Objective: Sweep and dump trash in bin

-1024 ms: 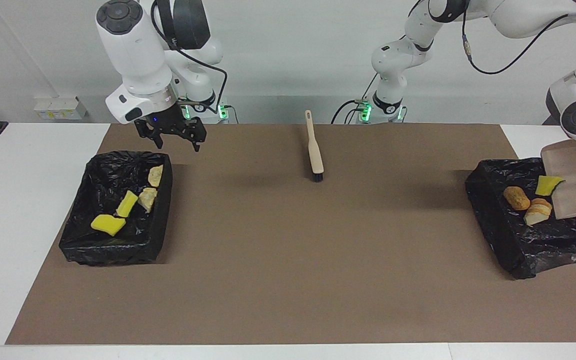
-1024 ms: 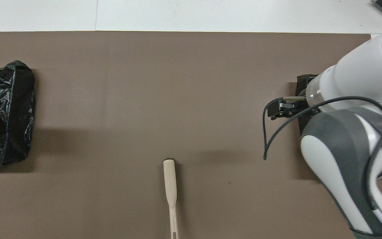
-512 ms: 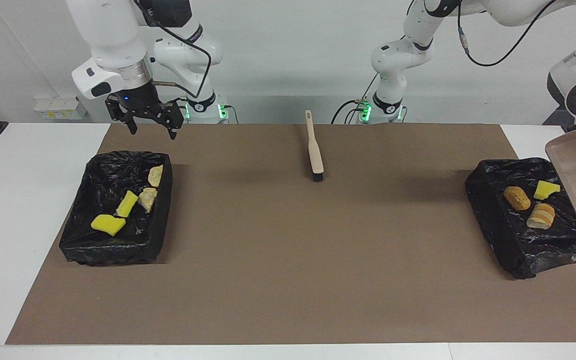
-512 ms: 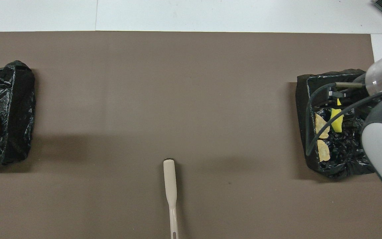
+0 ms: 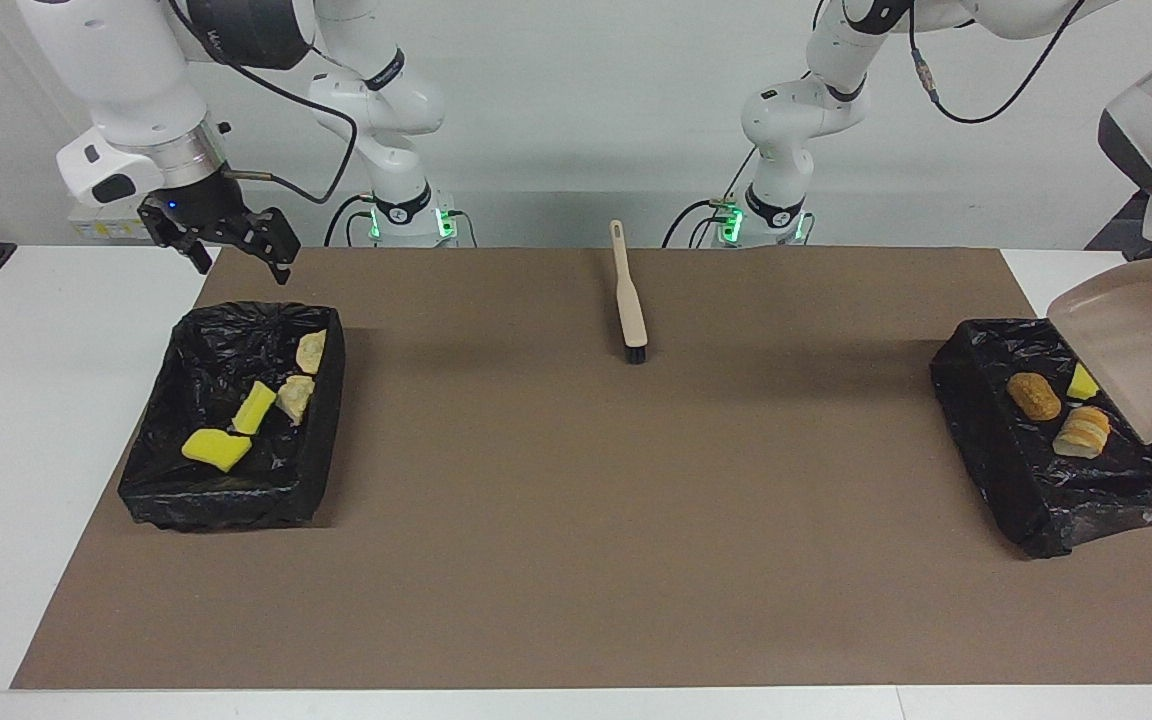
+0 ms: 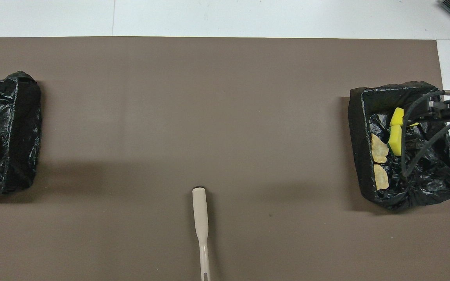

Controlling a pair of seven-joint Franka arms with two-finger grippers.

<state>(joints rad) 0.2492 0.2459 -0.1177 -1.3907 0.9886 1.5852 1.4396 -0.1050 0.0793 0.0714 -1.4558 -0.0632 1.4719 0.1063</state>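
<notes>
facing view: the left pincer is out of sight past the picture's edge, pressed together; i judge it grips the beige dustpan [image 5: 1141, 350], which hangs tilted over the black-lined bin [image 5: 996, 460] at the left arm's end of the tabletop [image 5: 576, 560]. the trash [image 5: 1034, 396] lies there: a brown bread bit, a crusty slice, a half-hidden yellow sponge chunk. if the smooth pan drops, its lip could snag the crinkly, glossy liner.

the right pincer [image 5: 232, 240] hangs spread and empty over the tabletop edge by the second bin [image 5: 331, 420], which holds four more pieces.

overhead view: the slim brush [image 6: 200, 212] lies flat mid-tabletop.
</notes>
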